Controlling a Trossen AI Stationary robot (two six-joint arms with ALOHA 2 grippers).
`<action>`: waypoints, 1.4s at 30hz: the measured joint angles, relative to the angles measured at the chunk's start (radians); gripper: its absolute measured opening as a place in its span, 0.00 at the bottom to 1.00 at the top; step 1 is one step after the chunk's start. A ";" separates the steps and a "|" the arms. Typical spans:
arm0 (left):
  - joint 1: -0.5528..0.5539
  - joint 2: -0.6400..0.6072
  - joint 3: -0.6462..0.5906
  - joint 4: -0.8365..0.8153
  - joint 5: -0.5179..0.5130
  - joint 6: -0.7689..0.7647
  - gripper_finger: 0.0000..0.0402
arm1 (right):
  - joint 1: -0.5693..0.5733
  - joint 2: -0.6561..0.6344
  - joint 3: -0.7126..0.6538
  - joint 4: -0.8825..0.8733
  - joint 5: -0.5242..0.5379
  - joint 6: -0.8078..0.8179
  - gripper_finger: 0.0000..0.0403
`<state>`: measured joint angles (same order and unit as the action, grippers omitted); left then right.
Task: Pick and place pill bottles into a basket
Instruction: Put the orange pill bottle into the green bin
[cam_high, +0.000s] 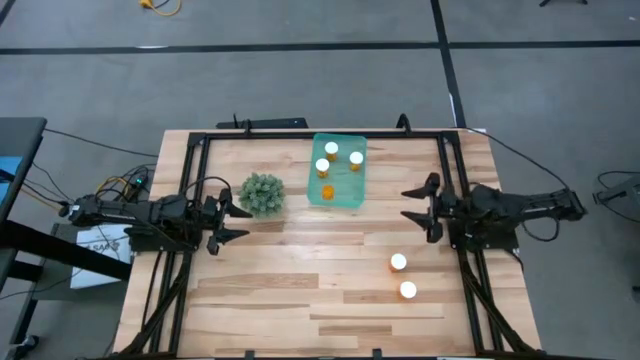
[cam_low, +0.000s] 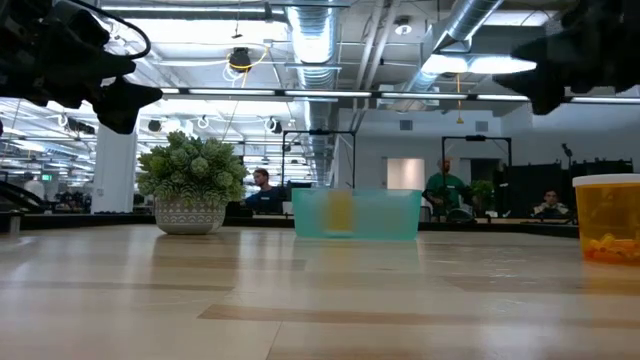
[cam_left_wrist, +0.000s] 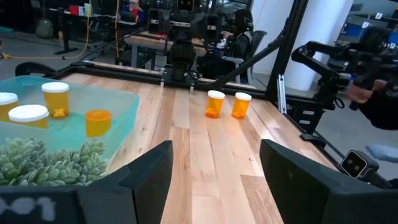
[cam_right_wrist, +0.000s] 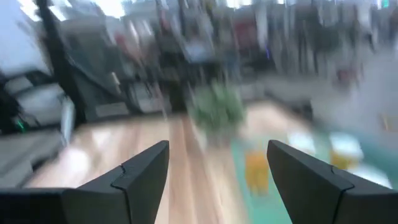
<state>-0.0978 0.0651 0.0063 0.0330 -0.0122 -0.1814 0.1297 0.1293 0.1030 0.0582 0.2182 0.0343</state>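
The teal basket (cam_high: 337, 171) sits at the far middle of the wooden counter (cam_high: 300, 300), with four pill bottles (cam_high: 331, 150) inside; two more orange bottles (cam_high: 399, 263) stand near the right side; the left end effector (cam_high: 236, 221) hangs open and empty beside the potted plant (cam_high: 262, 194); the right end effector (cam_high: 417, 206) hangs open and empty, between the basket and the loose bottles.

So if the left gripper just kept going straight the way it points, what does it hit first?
Probably the plant: the open left gripper points right at it. Height is unclear, so it might pass over toward the basket.
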 joint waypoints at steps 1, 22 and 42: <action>0.000 0.000 0.000 0.000 0.000 0.000 0.57 | -0.006 0.010 0.041 -0.103 0.010 0.041 0.66; 0.000 0.000 0.000 0.000 0.001 0.001 0.57 | 0.552 0.722 0.683 -0.995 -0.008 0.708 0.66; 0.000 0.000 0.000 0.000 0.001 0.002 0.57 | 0.902 1.157 0.689 -0.832 0.071 0.985 0.66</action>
<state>-0.0975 0.0650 0.0063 0.0327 -0.0113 -0.1798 1.0321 1.2863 0.7921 -0.7740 0.2890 1.0193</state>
